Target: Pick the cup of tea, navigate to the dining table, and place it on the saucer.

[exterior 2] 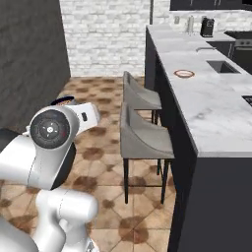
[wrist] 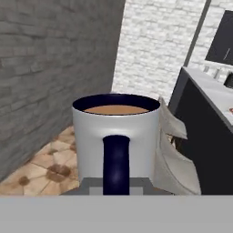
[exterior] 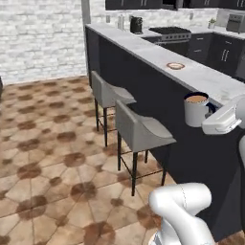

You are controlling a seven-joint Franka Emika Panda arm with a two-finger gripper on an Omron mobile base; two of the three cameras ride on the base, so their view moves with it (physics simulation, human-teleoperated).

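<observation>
Closest to the hand camera, the grey cylindrical cup of tea with its dark handle [wrist: 116, 136] sits upright and full in the tool [exterior: 210, 115], clamped at the handle side. Long and marble-topped with a dark base, the dining surface [exterior: 201, 76] runs toward 12 o'clock. Keep the cup level while driving alongside toward the small orange-rimmed saucer [exterior: 175, 66], at 1 o'clock, well apart from the cup.

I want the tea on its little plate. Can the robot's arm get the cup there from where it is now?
Probably not yet. The gripper holds the cup out beside the table, and the saucer lies farther along its top, with nothing lying between.
</observation>
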